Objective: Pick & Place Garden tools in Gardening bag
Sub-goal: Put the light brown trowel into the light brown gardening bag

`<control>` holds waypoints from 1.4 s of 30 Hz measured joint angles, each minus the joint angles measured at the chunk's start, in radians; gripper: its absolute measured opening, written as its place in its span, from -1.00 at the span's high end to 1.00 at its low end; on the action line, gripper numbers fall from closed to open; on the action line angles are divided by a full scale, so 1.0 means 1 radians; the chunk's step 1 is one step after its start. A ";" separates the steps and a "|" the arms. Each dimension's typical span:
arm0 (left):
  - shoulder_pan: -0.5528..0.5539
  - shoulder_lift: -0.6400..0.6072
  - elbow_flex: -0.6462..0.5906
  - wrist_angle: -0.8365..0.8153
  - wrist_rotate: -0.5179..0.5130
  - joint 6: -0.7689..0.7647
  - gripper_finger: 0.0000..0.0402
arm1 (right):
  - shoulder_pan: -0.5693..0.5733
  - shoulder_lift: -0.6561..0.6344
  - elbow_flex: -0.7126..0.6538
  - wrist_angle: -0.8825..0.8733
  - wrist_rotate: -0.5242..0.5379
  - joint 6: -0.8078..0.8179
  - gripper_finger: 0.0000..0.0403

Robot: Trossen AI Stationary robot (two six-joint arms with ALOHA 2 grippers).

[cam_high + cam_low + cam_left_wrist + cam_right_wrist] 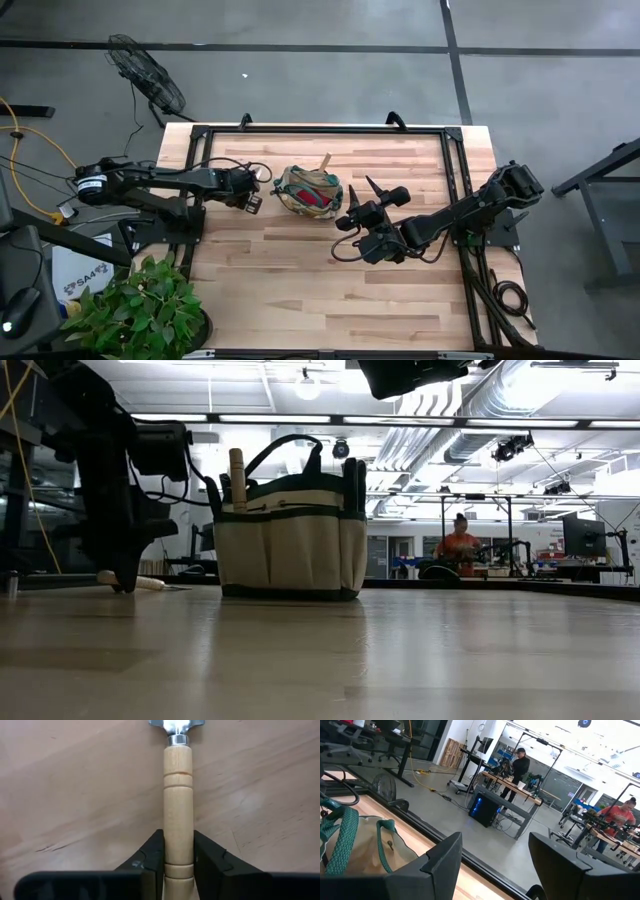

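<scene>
The beige-olive gardening bag [310, 190] with teal trim stands upright at the table's far middle, and also shows in the low view [292, 540]. A red glove [318, 203] lies inside it, and a pale wooden handle [237, 478] sticks up out of it. My left gripper [250, 196] is just left of the bag, low at the table. It is shut on the pale wooden handle of a tool [178, 795] with a silver metal neck; the base of the blade is in view. My right gripper [495, 870] is open and empty, raised right of the bag [355, 845]. My left gripper pinches the tool's wooden handle near its free end [178, 847] between its two fingers [152, 852]. The fingers come down from above, one on each side of the handle. The handle lies low on the table [135, 582].
A black frame [455, 170] runs along the table's far and side edges. A potted plant [135, 305] stands at the near left corner. Bare wood [300, 290] fills the near half of the table. People stand at benches in the room behind [460, 540].
</scene>
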 joint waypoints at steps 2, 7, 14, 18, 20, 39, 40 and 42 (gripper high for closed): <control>0.000 0.000 0.000 -0.001 0.000 0.006 0.68 | 0.000 0.000 0.000 0.000 0.000 0.000 -0.10; 0.001 0.004 0.034 -0.086 0.007 0.008 0.68 | 0.000 0.000 0.000 0.000 0.000 0.000 -0.10; 0.001 0.003 0.208 -0.385 0.060 0.029 0.68 | 0.000 0.000 0.000 -0.001 -0.037 -0.004 -0.10; 0.001 0.002 0.328 -0.490 0.089 0.077 0.68 | 0.000 0.000 0.000 -0.001 -0.064 -0.019 -0.10; 0.001 0.002 0.387 -0.558 0.098 0.095 0.68 | 0.000 0.000 0.000 0.001 -0.092 -0.045 -0.10; 0.000 0.001 0.841 -0.874 0.105 0.190 0.68 | 0.000 0.000 0.000 0.368 -0.573 -0.636 -0.10; 0.000 0.001 0.857 -0.873 0.109 0.196 0.68 | -0.002 0.000 0.000 0.389 -0.615 -0.673 -0.10; 0.000 0.001 0.883 -0.868 0.126 0.211 0.68 | -0.007 0.005 0.000 0.429 -0.652 -0.732 -0.10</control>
